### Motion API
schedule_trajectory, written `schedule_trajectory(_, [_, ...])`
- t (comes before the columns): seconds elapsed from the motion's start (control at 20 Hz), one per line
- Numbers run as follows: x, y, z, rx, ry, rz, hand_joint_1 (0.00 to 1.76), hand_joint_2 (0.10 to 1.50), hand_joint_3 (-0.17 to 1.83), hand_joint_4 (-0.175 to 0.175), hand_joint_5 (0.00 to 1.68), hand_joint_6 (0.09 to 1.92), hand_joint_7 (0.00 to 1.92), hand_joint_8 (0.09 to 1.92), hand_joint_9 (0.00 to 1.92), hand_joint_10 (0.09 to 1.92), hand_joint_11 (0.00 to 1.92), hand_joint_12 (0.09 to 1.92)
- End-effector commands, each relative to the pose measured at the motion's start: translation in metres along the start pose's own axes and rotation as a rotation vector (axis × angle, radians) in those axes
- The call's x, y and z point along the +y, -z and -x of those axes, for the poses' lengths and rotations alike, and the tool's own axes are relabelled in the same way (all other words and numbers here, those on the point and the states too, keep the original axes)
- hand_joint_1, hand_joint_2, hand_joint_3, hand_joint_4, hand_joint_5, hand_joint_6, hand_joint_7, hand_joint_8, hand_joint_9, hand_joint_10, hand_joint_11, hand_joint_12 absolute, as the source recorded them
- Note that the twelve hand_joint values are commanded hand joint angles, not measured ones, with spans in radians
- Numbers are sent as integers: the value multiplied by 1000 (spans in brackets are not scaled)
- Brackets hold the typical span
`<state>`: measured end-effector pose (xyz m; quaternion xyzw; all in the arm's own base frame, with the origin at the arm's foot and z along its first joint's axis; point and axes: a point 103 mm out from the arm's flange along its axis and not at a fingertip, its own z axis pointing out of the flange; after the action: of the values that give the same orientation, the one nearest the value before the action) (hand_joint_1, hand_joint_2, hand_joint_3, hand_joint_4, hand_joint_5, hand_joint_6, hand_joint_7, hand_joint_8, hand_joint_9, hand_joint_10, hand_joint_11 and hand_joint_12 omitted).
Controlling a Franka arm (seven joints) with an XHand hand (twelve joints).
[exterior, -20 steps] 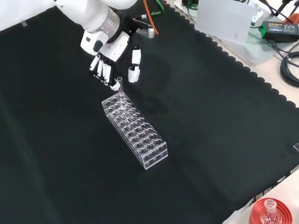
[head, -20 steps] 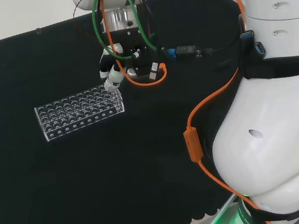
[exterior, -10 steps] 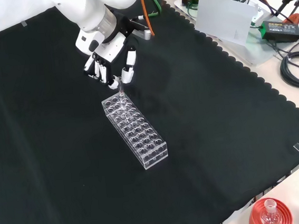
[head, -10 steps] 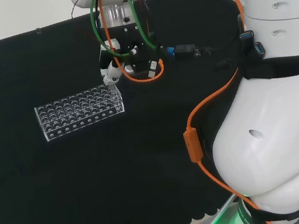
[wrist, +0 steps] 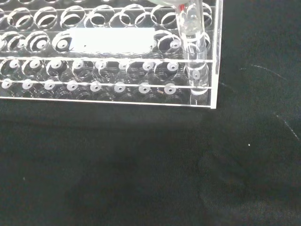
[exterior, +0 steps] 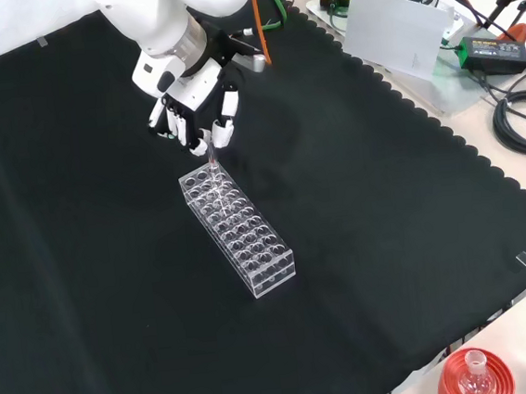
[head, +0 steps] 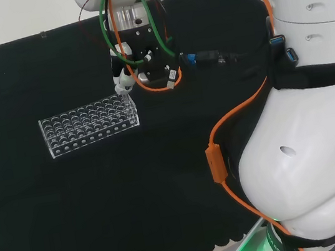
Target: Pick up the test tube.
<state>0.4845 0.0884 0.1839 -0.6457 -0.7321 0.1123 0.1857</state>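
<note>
Test tube (wrist: 194,42) upright in corner hole of clear rack (exterior: 238,227), at the end nearest the robot hand (exterior: 195,120). Directly beneath curled fingertips (exterior: 222,132), apparently pinched at its top. Long axis vertical; straight upward lift needed.

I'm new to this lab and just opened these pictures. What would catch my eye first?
Probably the hand, near the top of the front view, its fingers closed round the top of a clear test tube. That tube stands in a corner hole of the clear rack, which lies mid-cloth. The arm's big white links take up the head view's right.
</note>
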Motion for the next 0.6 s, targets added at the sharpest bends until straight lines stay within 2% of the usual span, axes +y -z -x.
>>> schedule_trajectory(0.05, [2, -3, -2, -11, -2, 13, 1285, 1047, -12, -175, 1100, 790, 1157, 765, 944, 662, 285, 1498])
schedule_trajectory(0.3, [2, -4, -5, -45, -8, 41, 1300, 1024, -38, -175, 1193, 639, 1248, 619, 1110, 583, 417, 1415])
schedule_trajectory(0.6, [1, 0, -4, -50, -16, 67, 1408, 998, -12, -175, 1184, 647, 1328, 690, 1162, 507, 461, 1389])
